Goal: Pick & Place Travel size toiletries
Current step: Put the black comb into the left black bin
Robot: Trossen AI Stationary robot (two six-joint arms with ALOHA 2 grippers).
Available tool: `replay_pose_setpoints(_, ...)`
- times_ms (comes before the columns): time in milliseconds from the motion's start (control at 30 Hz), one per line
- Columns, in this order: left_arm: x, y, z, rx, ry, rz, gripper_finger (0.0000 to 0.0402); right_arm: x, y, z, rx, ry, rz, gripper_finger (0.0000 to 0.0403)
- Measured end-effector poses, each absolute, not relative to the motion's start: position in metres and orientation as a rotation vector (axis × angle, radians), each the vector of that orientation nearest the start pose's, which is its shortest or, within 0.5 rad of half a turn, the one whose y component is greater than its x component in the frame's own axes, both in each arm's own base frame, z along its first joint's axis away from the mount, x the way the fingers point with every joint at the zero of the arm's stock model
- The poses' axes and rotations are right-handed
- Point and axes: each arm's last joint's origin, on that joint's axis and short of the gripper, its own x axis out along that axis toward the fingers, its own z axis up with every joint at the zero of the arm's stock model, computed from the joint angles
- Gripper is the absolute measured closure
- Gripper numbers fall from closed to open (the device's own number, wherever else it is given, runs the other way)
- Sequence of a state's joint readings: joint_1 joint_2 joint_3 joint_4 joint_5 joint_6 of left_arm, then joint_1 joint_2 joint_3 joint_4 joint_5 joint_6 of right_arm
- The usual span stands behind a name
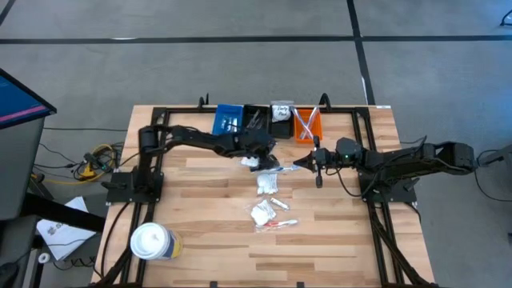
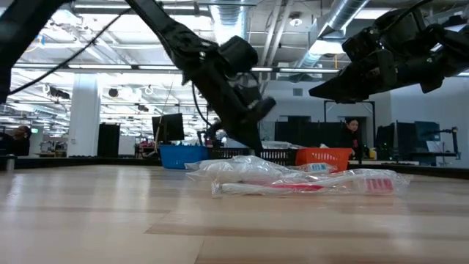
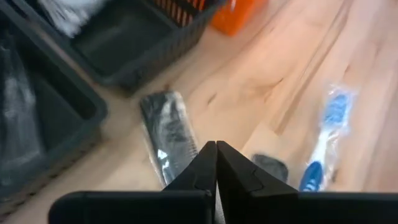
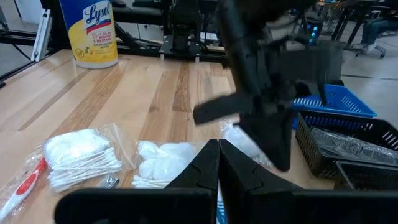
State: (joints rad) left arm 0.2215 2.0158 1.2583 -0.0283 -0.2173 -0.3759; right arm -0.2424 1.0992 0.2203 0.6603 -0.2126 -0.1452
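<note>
My left claw [image 3: 216, 163] is pressed fully together just above the desk [image 1: 208, 248], pinching nothing I can see, beside a wrapped black comb [image 3: 166, 127]. My right claw [image 4: 218, 163] hangs pressed together too, over the cotton-swab sachets [image 4: 84, 158].

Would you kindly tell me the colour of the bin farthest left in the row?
Blue bin, clearest in the high view.

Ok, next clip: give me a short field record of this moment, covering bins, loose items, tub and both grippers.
bins: blue plastic bin, two black mesh bins, orange plastic bin, in a row at the table's far edge
loose items: clear plastic sachets mid-table; black comb in clear wrap; blue toothbrush
tub: white cylindrical tub, near-left corner
left gripper: shut, by the bins
right gripper: shut, empty
</note>
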Motion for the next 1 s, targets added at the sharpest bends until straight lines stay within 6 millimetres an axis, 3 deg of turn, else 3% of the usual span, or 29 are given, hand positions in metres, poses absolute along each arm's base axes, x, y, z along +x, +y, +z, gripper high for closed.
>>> replay_pose_setpoints(233,0.422,0.099,0.134,-0.289,0.847,0.669,0.0401,0.192,-0.041,0.166,-0.092,0.229,-0.013,0.0403)
replay_pose_setpoints(567,0.416,0.093,0.128,-0.346,0.963,0.587,0.0401,0.192,-0.041,0.166,-0.094,0.231,-0.013,0.0403)
replay_pose_setpoints(1000,0.423,0.035,0.126,-0.322,1.039,0.363,0.0401,0.191,-0.041,0.165,-0.036,0.242,-0.019,0.0403)
